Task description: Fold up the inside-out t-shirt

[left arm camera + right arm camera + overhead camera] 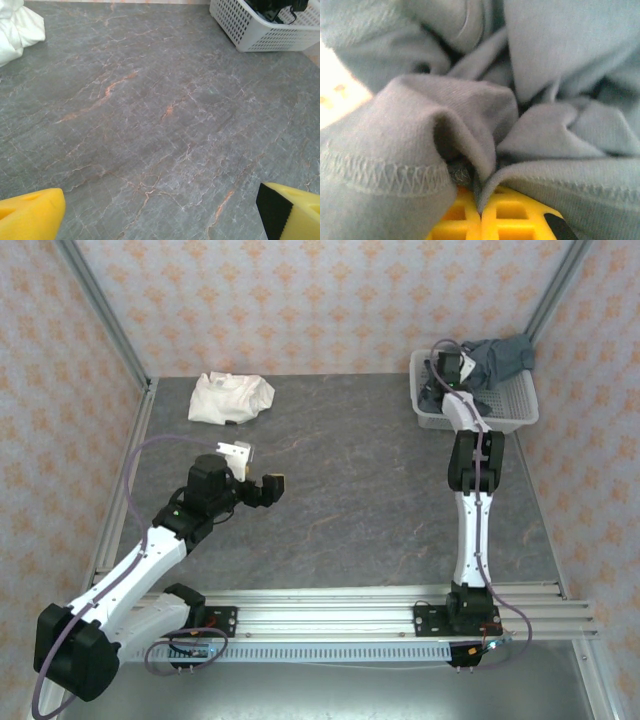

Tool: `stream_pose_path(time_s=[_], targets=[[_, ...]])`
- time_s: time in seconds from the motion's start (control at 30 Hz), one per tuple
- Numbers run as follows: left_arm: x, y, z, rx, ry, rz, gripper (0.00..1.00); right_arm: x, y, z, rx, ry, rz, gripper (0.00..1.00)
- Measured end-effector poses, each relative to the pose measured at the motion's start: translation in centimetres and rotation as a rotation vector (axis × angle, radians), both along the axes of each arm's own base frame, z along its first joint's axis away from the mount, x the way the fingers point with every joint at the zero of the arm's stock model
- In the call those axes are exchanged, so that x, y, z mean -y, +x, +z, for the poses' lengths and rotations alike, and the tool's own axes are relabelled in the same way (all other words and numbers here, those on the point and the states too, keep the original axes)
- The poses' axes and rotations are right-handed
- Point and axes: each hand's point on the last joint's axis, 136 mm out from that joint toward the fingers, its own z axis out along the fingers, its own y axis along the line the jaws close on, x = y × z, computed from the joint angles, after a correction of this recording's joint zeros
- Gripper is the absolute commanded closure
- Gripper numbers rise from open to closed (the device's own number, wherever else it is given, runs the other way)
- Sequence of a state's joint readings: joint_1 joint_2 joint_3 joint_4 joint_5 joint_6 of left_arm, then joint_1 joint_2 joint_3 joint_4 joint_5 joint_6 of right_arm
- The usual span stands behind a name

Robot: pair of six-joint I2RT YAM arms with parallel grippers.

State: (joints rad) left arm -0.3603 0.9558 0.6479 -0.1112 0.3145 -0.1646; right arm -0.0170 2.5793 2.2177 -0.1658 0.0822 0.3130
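The inside-out t-shirt [500, 360], dark slate-grey, lies bunched in a white basket [520, 418] at the back right, part of it hanging over the far rim. My right gripper [452, 368] reaches down into the basket. In the right wrist view its yellow fingers [505, 212] are pressed together with a fold of the t-shirt [470, 115] pinched between them; stitched hems run along both sides. My left gripper [258, 478] hovers over the left middle of the table, open, with its yellow fingertips [30, 215] wide apart and nothing between them.
A crumpled cream-white garment [230, 398] lies at the back left of the grey marbled table [350, 490]. Patterned walls with metal posts close in the table on three sides. A metal rail [350, 605] runs along the near edge.
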Motion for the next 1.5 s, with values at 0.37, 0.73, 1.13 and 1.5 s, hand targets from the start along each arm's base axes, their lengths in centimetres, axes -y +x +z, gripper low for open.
stream_pose_path(time_s=[0.37,0.73,1.13,1.5], targets=[[0.2,-0.7,1.3,0.030,-0.078,0.002,0.00,-11.4,2.5,14.9,0.392,-0.240,0.042,1.00],[-0.2,-2.0,4.3,0.080,-0.110,0.008,0.00,-14.9,-4.3,37.9,0.713,-0.264,0.080,1.00],[-3.5,-2.3,12.0,0.119,-0.076,0.175,0.00,-27.0,-29.6,61.3,1.094,0.140,0.822,1.00],[-9.4,-3.7,10.6,0.020,0.010,0.488,0.04,-36.1,-29.5,23.9,0.027,0.277,0.908,0.95]])
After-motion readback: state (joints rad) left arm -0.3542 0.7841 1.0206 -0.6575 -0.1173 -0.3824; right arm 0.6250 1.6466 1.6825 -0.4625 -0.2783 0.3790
